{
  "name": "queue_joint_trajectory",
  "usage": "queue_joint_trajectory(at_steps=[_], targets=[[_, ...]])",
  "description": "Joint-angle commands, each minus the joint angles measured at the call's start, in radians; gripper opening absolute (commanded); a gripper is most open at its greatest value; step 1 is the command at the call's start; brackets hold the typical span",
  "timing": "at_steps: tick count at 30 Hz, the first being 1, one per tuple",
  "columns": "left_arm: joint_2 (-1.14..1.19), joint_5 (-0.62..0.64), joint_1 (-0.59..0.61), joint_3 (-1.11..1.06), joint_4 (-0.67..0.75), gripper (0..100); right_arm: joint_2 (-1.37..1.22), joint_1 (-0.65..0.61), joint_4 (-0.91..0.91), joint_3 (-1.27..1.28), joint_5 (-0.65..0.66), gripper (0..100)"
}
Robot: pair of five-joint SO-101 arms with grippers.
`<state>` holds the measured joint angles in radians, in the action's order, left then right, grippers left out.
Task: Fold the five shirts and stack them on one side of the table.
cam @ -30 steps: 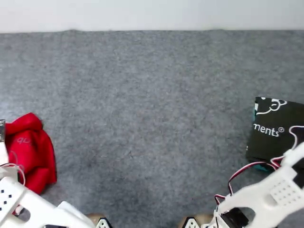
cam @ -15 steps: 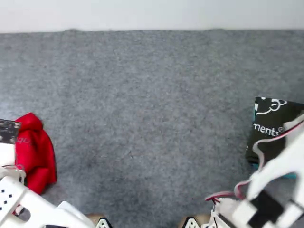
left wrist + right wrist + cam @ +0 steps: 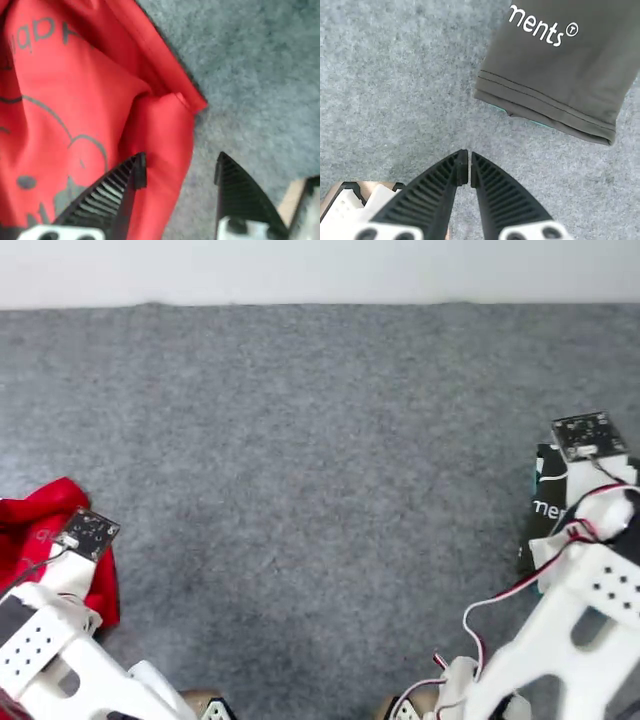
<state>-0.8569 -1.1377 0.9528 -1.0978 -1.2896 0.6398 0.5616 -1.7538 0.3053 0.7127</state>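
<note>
A crumpled red shirt [image 3: 40,530] lies at the table's left edge, and the left arm [image 3: 60,620] stands over its near side. In the left wrist view my left gripper [image 3: 177,172] hangs open above the red shirt [image 3: 75,115], one finger over the cloth and the other over bare mat. A folded dark shirt [image 3: 556,502] with white print lies at the right edge, partly covered by the right arm [image 3: 590,580]. The right gripper [image 3: 468,167] is shut with nothing in it, just short of the dark shirt [image 3: 565,65], which rests on a teal layer.
Grey felt mat [image 3: 320,460] covers the table, with a wide bare stretch between the two shirts. A white wall runs along the far edge. The arm bases stand at the near edge [image 3: 400,705].
Both arms swung inward over their shirts: the left wrist moved right onto the red shirt, the right wrist moved left to over the dark shirt.
</note>
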Motion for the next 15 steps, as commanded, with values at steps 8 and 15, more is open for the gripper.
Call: queue_joint_trajectory(at_steps=[8,15], targets=[[-0.015,-0.008,-0.008,-0.124,0.252,6,0.079,-0.005,-0.041,-0.003,-0.011,0.9],[-0.018,0.133,-0.011,0.179,0.164,1,0.093,-0.005,-0.041,-0.003,-0.012,0.9]])
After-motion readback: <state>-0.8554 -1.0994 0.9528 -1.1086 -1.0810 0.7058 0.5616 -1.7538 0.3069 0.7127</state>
